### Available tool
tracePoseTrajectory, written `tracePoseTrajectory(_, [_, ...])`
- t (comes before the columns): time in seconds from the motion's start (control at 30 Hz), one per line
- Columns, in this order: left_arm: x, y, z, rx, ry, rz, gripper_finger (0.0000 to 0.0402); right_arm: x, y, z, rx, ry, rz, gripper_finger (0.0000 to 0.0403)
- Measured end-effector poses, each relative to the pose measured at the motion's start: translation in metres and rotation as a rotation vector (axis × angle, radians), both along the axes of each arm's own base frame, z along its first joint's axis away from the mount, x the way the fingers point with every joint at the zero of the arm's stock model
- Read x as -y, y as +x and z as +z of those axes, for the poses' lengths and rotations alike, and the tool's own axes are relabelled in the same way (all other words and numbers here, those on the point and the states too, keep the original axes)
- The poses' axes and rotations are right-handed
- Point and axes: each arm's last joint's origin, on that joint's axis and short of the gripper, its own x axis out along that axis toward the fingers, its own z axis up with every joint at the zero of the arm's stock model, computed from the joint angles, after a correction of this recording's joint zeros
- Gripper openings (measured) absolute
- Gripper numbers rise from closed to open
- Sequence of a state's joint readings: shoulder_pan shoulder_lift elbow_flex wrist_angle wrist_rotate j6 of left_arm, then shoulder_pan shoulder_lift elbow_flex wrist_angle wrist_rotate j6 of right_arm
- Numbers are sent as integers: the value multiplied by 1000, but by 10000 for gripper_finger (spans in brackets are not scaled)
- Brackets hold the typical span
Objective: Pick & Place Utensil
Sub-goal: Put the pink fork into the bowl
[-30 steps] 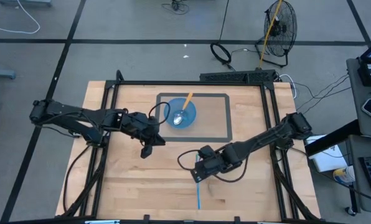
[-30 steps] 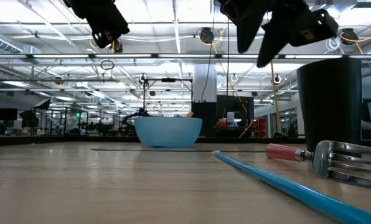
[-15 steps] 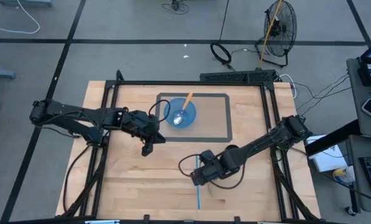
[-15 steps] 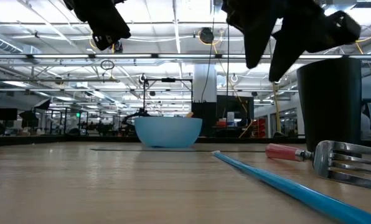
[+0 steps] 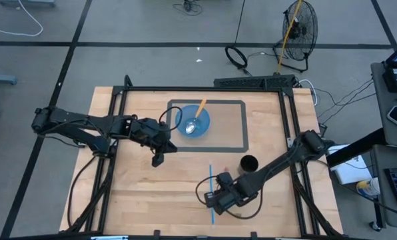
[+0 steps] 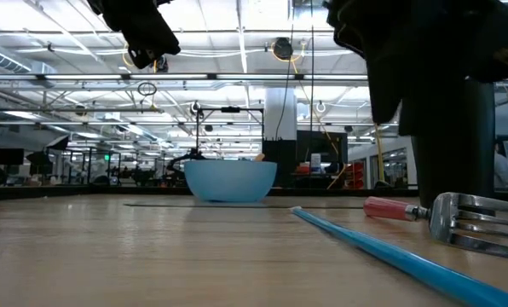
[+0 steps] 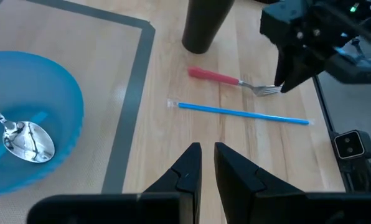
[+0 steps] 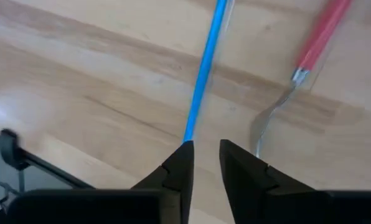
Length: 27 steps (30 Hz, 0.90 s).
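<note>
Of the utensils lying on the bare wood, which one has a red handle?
The fork: red handle, metal tines, lying next to the dark cup. The other item beside it, the thin straw, is blue along its whole length.

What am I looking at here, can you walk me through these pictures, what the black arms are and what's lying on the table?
These are two robot arms at a wooden table, each ending in a two-finger gripper. One picture looks straight down, one looks level across the tabletop, and two come from cameras on the arms' wrists.

On the table lie a blue bowl with an orange-handled spoon in it, a dark cup, a fork with a red handle, and a long thin blue stick.

The left gripper waits near the bowl, fingers close together, holding nothing. The right gripper is low over the near end of the blue stick, fingers nearly together, with the fork just beside it. It grips nothing.
</note>
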State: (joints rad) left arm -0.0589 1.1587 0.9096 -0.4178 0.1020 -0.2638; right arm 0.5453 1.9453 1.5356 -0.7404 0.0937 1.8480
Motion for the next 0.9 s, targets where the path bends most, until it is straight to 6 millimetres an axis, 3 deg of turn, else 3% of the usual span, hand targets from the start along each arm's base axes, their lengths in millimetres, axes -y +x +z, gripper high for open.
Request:
tracePoseTrajectory(0.33, [0, 0, 0, -7, 0, -1, 45, -5, -5, -8, -60, -1, -14, 63])
tracePoseTrajectory(0.6, [0, 0, 0, -4, 9, -8, 45, -7, -16, -10, -186, 29, 22, 116])
tracePoseTrajectory(0.9, [0, 0, 0, -1, 26, 0, 44, -4, -9, -12, -124, -6, 43, 164])
